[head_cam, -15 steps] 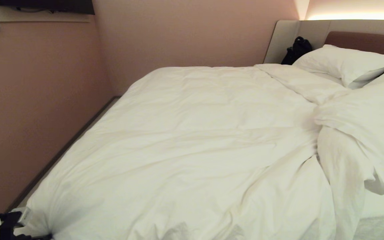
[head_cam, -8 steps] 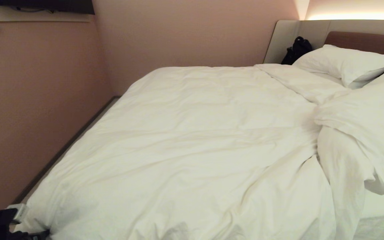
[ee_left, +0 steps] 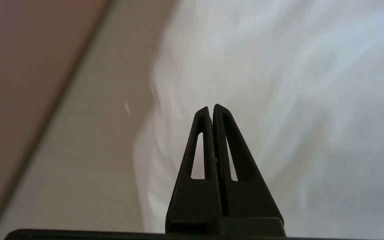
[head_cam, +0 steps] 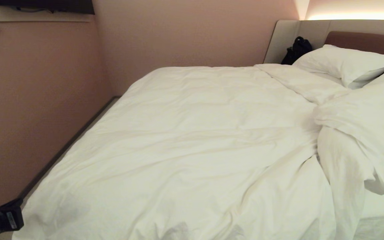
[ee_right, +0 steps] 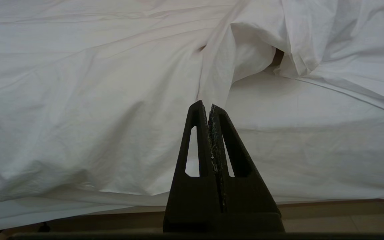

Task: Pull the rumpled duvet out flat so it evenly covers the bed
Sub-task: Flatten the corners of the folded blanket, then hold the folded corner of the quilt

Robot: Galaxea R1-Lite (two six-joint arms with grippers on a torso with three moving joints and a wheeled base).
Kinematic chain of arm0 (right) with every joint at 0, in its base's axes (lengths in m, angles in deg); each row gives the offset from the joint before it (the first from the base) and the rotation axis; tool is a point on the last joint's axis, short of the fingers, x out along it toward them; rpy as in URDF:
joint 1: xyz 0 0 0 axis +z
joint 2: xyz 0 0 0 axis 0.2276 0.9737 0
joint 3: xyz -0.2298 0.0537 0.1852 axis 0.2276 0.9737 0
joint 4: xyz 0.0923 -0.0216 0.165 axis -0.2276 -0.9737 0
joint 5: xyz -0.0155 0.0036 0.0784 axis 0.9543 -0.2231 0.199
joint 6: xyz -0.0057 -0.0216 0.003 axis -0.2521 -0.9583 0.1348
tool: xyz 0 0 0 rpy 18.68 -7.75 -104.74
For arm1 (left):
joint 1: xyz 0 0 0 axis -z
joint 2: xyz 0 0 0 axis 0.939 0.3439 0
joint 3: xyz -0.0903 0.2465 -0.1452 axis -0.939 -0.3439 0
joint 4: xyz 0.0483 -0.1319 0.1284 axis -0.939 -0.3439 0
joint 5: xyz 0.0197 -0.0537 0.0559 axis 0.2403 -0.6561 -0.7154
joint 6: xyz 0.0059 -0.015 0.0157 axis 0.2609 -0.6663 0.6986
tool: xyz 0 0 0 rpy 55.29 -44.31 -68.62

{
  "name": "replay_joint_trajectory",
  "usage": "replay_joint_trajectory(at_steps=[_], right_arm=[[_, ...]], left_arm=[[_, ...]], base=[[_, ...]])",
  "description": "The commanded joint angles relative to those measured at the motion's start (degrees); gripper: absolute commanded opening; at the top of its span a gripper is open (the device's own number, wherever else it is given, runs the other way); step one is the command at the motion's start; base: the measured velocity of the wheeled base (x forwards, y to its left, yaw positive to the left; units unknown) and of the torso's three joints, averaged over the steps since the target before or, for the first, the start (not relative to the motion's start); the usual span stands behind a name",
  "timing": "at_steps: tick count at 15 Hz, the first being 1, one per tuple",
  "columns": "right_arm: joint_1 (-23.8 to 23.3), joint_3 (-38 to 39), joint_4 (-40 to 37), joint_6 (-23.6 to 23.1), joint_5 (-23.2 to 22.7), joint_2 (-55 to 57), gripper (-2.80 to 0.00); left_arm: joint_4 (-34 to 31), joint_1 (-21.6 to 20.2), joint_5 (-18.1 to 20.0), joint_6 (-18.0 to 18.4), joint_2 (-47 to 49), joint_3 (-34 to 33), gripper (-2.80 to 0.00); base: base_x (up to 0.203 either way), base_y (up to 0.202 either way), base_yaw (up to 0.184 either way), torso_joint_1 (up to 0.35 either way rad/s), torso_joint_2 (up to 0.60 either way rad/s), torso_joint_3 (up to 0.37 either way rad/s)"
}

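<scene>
The white duvet [head_cam: 192, 143] lies mostly flat over the bed, and a strip of floor runs along the wall. Near the pillows the duvet is bunched and folded back [head_cam: 352, 140], baring some sheet [head_cam: 378, 206]. My left arm [head_cam: 2, 218] shows at the lower left corner, just off the duvet's near corner. In its wrist view the left gripper [ee_left: 211, 106] is shut with nothing between its fingers, and the duvet's edge [ee_left: 278, 83] lies beyond it. My right gripper [ee_right: 208, 105] is shut and empty, facing the bed's side where the duvet [ee_right: 78, 100] hangs.
Pink walls [head_cam: 38, 100] close in the bed's far side and foot, leaving a narrow strip. Two white pillows [head_cam: 345, 61] rest against the headboard [head_cam: 362, 36], with a black bag [head_cam: 297, 50] beside them. The sheet-covered mattress side [ee_right: 312, 133] and bed base [ee_right: 345, 206] face the right wrist.
My left arm has risen and drawn away to the left from the duvet's near corner. The duvet's corner has settled flatter. The right arm has kept still.
</scene>
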Motion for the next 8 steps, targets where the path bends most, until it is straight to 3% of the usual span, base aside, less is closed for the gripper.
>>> replay_joint_trajectory(at_steps=[1,5,8], right_arm=[[0.01,0.00,-0.03,0.00,-0.02,0.07,-2.80],[0.01,0.00,0.01,0.00,-0.02,0.07,-2.80],[0.01,0.00,0.01,0.00,-0.02,0.07,-2.80]], left_arm=[[2.64,-0.16,-0.06,-0.59,-12.14,0.36,-2.80],[2.29,-0.21,-3.00,-1.76,-24.75,1.07,-2.80],[1.92,-0.21,-8.93,-7.32,-32.64,4.04,-2.80]], base=[[0.000,0.000,0.000,0.000,0.00,0.000],[0.000,0.000,0.000,0.000,0.00,0.000],[0.000,0.000,0.000,0.000,0.00,0.000]])
